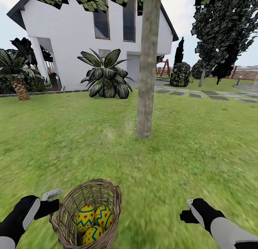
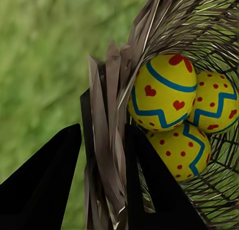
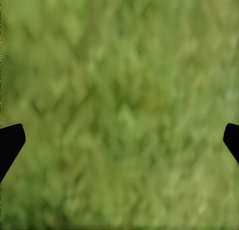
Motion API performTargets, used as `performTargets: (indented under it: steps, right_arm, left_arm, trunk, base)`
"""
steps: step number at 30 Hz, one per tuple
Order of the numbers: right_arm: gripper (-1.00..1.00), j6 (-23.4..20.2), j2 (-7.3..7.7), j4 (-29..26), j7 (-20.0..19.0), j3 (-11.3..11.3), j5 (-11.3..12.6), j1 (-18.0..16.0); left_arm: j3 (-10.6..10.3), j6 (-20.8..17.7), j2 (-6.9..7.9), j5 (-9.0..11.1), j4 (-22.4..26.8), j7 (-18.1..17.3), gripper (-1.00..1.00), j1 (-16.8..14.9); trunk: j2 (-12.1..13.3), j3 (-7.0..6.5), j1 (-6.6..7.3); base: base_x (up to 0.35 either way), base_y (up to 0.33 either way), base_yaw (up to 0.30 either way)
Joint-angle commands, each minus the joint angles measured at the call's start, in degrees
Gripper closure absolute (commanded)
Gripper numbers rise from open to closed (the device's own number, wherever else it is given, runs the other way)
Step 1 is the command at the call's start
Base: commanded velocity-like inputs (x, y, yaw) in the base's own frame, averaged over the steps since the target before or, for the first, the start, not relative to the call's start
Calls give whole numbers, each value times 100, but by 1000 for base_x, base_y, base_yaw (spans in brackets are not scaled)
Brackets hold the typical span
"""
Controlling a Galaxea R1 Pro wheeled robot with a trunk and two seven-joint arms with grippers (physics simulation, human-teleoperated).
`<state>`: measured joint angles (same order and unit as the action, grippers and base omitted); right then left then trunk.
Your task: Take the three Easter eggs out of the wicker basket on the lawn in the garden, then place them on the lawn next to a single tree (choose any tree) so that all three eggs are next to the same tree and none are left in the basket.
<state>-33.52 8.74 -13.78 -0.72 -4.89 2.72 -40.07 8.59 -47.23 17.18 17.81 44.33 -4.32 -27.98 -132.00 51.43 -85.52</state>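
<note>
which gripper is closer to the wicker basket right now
Left. The left gripper has its fingers straddling the rim of the wicker basket, clamped on the weave. The right gripper is off to the basket's right over bare lawn, fingers spread.

Your wicker basket runs off the near edge of the head view, so you cannot see its base, but its open mouth shows the three Easter eggs stacked inside. The tree is cut by the top edge, leaving you only the trunk and scraps of leaves. In the right wrist view the lawn is a blur, and only the fingertips of the right tool show at the edges.
</note>
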Motion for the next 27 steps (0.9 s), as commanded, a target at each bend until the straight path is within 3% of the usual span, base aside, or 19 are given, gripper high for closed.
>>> performTargets:
  steps: [1,8,9,11,14,15,27]
  right_arm:
    - [-100,-31,5,-10,-7,-49,25,-1]
    - [-100,-31,5,-10,-7,-53,22,-1]
    - [-100,-28,5,-10,-7,-52,20,-1]
    - [-100,-26,5,-10,-7,-49,22,-1]
    - [-100,-31,5,-10,-7,-48,25,-1]
    - [-100,-31,5,-10,-7,-49,23,-1]
    - [-100,-28,5,-10,-7,-52,21,-1]
  left_arm:
    - [20,240,-70,-7,-372,-51,100,3]
    - [14,249,-91,-4,-369,-51,100,2]
    - [18,308,-89,-1,-367,-51,100,3]
    - [32,799,-80,-3,-617,-44,100,1]
    - [36,912,-83,-4,-824,-42,100,1]
    - [37,915,-83,-5,-832,-42,-100,2]
    - [46,926,-83,12,-833,-51,-100,4]
  trunk:
    - [-1,7,0]
    - [-82,43,-44]
    - [-82,43,-44]
    - [-82,43,-44]
    - [-82,43,-44]
    - [-82,43,-44]
    - [-82,57,-44]
  base:
    - [0,0,0]
    - [0,0,0]
    - [0,0,0]
    - [0,0,0]
    - [0,0,0]
    - [0,0,0]
    - [0,0,0]
